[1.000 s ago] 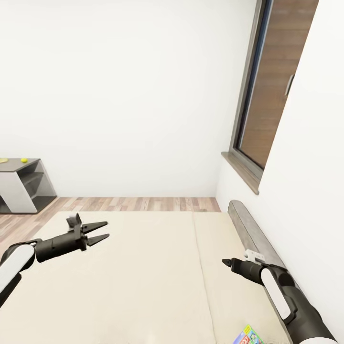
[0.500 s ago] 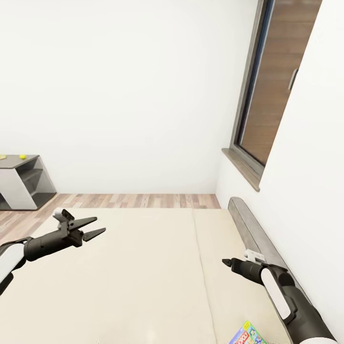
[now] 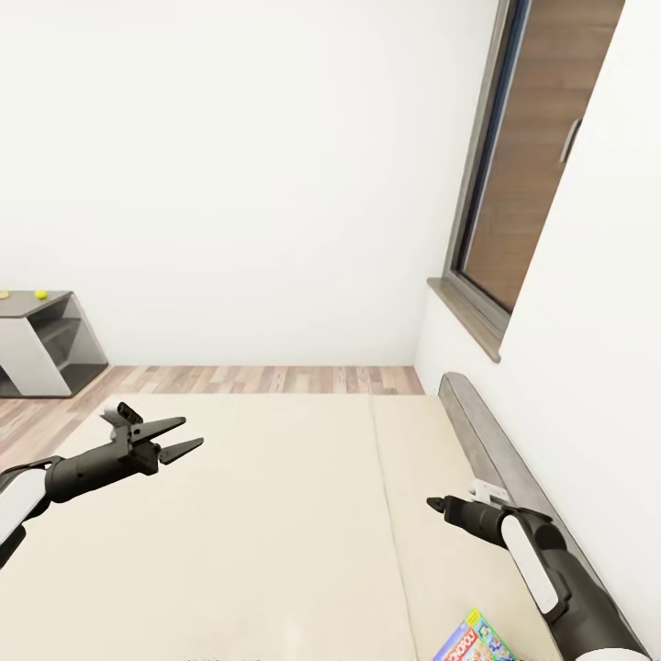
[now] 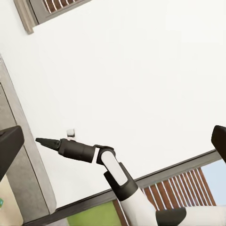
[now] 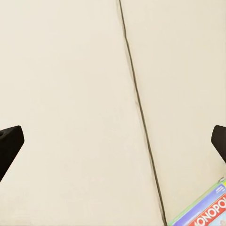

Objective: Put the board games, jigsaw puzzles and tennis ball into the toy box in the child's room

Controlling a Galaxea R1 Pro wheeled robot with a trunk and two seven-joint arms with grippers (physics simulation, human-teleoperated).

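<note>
The Monopoly box (image 3: 476, 643) was cut off by the lower edge of the head view, only one colourful corner showing on the bed (image 3: 275, 532), right of the mattress seam and just below the right forearm; in the right wrist view the same box (image 5: 205, 211) was again clipped at the frame corner, with part of the "MONOPOLY" lettering readable and the seam running beside it. Far off at the left edge of the head view, a grey unit (image 3: 41, 353) was partly cut off; two small yellow items sat on its tabletop, one of them round, possibly the tennis ball (image 3: 39, 295), too small to confirm. The left gripper (image 3: 179, 439) was held over the left part of the bed, arm reaching forward roughly level, its two dark fingers clearly spread and holding nothing. The right gripper (image 3: 433, 502) hung above the bed's right strip, near the grey headboard (image 3: 477, 441), pointing leftward; from the head view its tips looked like a single point, but the right wrist view showed the two fingertips (image 5: 9, 141) at opposite frame edges, wide apart, with bare mattress between them. The left wrist view looked across at the right arm and its gripper (image 4: 42, 140) against the white wall, fingers seen edge-on there.
</note>
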